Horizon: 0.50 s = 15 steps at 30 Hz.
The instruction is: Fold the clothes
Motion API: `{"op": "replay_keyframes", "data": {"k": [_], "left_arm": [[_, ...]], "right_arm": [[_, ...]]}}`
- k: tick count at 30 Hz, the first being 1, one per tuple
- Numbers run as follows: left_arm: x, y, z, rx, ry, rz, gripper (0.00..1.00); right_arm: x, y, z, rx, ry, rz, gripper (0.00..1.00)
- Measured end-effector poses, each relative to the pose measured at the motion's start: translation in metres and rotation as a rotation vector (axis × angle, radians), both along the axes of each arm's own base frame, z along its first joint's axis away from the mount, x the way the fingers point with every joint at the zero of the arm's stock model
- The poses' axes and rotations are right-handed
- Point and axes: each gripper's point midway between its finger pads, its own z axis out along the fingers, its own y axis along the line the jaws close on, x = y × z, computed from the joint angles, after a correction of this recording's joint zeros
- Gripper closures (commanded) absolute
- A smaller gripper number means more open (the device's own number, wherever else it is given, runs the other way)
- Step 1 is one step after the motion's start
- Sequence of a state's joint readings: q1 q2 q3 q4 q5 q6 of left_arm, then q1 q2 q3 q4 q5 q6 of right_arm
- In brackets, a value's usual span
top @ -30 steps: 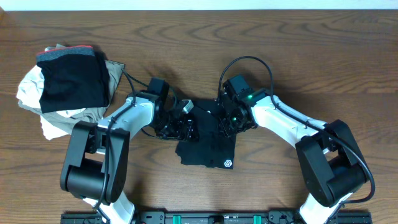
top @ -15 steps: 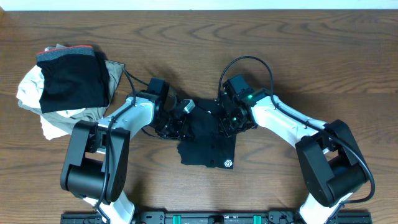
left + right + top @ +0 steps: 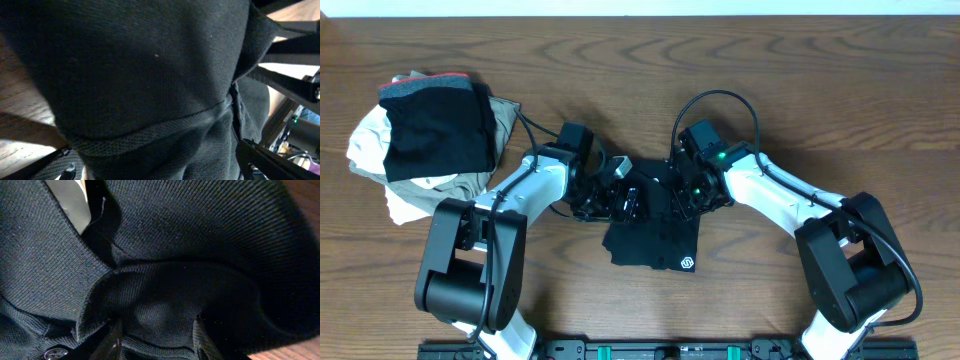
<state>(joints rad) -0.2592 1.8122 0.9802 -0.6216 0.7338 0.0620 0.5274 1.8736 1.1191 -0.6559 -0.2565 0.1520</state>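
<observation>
A black polo shirt [image 3: 655,235] lies crumpled at the table's middle, with a white logo near its front edge. My left gripper [image 3: 623,200] is at its left upper edge. In the left wrist view its fingers [image 3: 162,167] stand wide apart with the black fabric [image 3: 150,75] bulging between them. My right gripper [image 3: 682,200] is at the shirt's right upper edge. In the right wrist view its fingers [image 3: 157,337] stand part open over the shirt [image 3: 210,240] near the collar and white neck label [image 3: 70,200].
A pile of clothes [image 3: 430,140] sits at the far left: a folded black garment on top of beige and white ones. Bare wooden table [image 3: 840,80] lies behind and to the right. The arms' bases stand at the front edge.
My left gripper has shifted slightly right over the shirt and its fingers look spread wider. The right gripper and the shirt's lower part have hardly moved.
</observation>
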Motion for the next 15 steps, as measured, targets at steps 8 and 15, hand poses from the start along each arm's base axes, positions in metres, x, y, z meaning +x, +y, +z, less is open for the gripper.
{"op": "replay_keyframes", "data": {"k": [8,15], "left_arm": [[0.01,-0.008,0.0,-0.051,0.036,0.047,0.11],[0.005,-0.019,-0.007,-0.111,0.095,0.042,0.51]], "right_arm": [[0.0,0.0,0.0,0.0,0.001,0.0,0.55],[0.0,0.0,0.0,0.0,0.001,0.0,0.55]]}}
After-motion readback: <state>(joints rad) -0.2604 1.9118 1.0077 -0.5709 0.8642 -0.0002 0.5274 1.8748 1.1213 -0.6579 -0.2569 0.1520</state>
